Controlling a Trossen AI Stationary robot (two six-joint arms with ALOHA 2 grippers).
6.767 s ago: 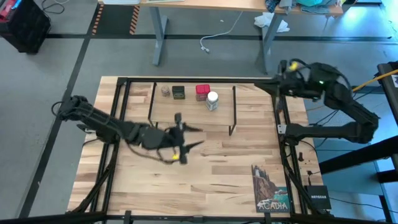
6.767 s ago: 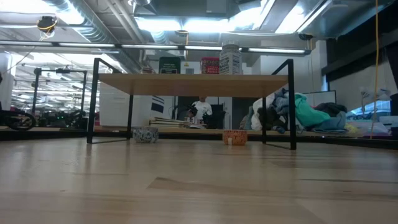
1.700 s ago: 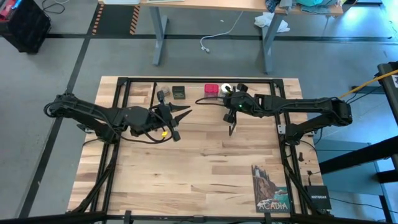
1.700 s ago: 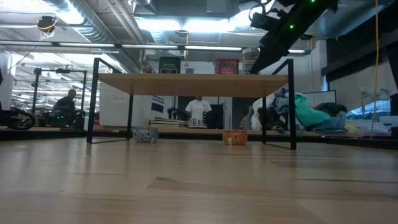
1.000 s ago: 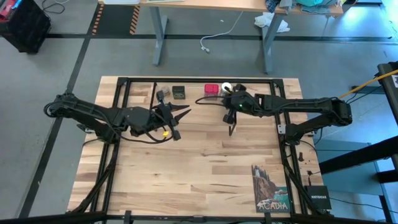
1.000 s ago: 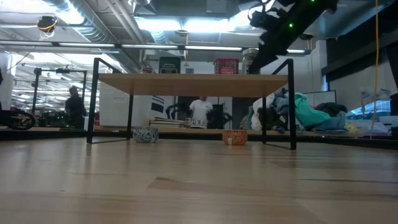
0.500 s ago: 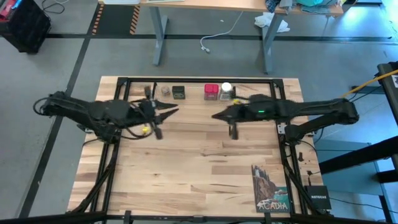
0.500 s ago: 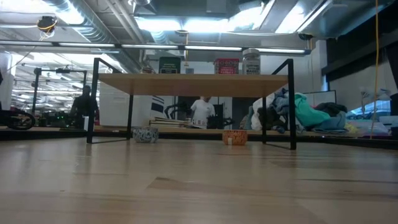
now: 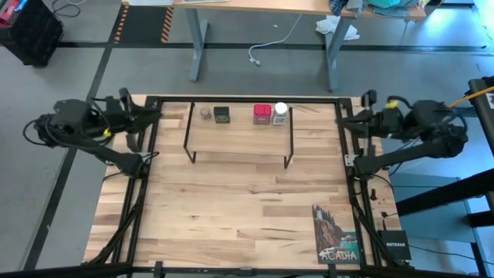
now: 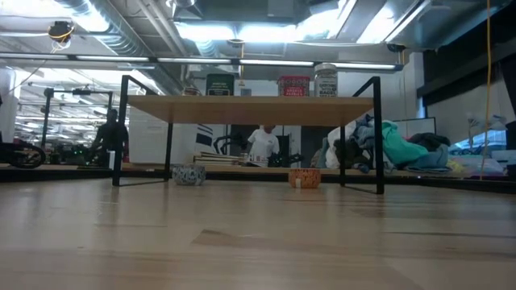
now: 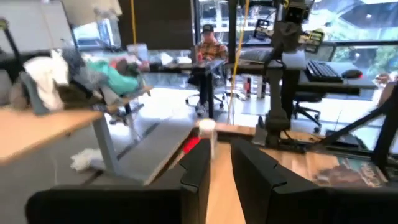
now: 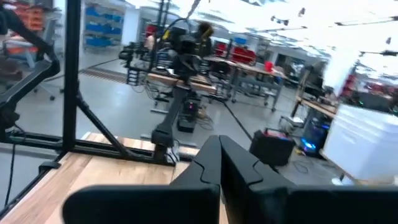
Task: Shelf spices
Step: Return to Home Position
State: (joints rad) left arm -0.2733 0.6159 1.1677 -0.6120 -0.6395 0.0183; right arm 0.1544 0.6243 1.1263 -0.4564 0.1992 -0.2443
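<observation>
Pretty sure the job's basically done here. All four spices sit in a row along the far edge of the low light-wood shelf on black wire legs [image 9: 239,137]: tiny round tan-grey jar [image 9: 204,113], dark square tin [image 9: 221,114], red square tin [image 9: 262,114], and white-capped clear jar [image 9: 280,112] just beside the red one. That probably explains the arms being folded at the table's side edges, well apart from the shelf. The left gripper [image 11: 221,158] has its fingers slightly apart and empty, and the right gripper [image 12: 219,149] has its fingers pressed together on nothing.

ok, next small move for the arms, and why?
Probably just park and stop: small jar, dark tin, red tin and white-capped jar all stand on the shelf, and the left gripper and right gripper sit at the back corners of the table.
</observation>
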